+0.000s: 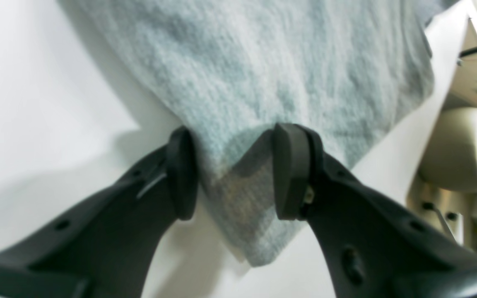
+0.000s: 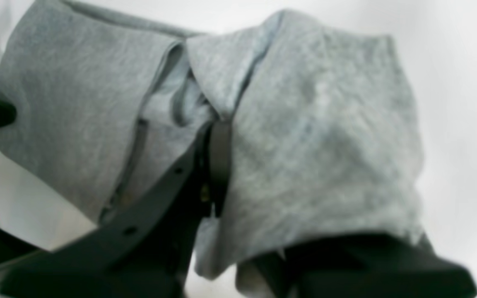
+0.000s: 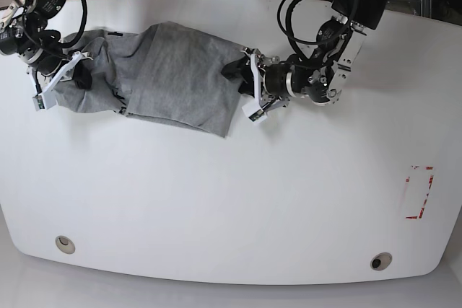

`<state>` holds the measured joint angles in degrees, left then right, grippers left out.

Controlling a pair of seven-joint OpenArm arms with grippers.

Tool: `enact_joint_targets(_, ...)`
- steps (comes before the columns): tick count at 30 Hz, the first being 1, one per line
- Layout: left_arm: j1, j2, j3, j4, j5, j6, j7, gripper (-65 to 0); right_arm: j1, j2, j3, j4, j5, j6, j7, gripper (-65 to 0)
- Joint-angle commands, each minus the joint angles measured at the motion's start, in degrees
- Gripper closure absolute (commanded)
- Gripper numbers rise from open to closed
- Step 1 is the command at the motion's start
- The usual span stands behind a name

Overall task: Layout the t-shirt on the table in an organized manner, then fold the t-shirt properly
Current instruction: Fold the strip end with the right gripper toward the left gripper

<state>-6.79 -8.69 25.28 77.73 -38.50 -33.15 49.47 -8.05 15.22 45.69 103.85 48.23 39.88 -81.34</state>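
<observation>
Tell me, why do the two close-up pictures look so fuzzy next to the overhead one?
Left wrist view: the t-shirt is soft and blurred, with the left gripper throwing a shadow on it. Right wrist view: everything is hazy, the right gripper included. Base view: sharp, evenly lit, the table bright white.

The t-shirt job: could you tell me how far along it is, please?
Early in the layout stage. Done: the t-shirt lies on the table, stretched between both arms. In hand: the right pincer is shut on bunched fabric at one end; the left pincer straddles a corner at the other, its jaws apart. Left: smoothing the crumpled, doubled-over cloth flat, then all the folding.
</observation>
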Motion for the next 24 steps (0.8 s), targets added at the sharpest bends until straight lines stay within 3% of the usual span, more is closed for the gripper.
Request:
enact_joint_targets(1,-0.8,1.3,0.0,0.6,-0.6,-0.2,-0.5,-25.4,1.2,0.4,0.2,4.0,1.5,0.1,1.3,-7.6)
enact_joint_targets(5,-0.7,2.3,0.0,0.6,-0.6,1.2,-0.5,-25.4,1.7,-2.1,-0.1,7.0,1.5,0.1,1.3,-7.8)
enact_joint_targets(12,-0.8,4.4,2.4,0.6,-0.6,5.8,-0.6,-25.4,2.3,-3.1,-6.5,8.0,1.5,0.1,1.3,-7.8)
enact_joint_targets(24,-0.7,6.4,4.2,0.6,-0.6,5.8,-0.6,-25.4,4.7,-8.3,-10.4,7.8,1.2,0.1,1.3,-7.9)
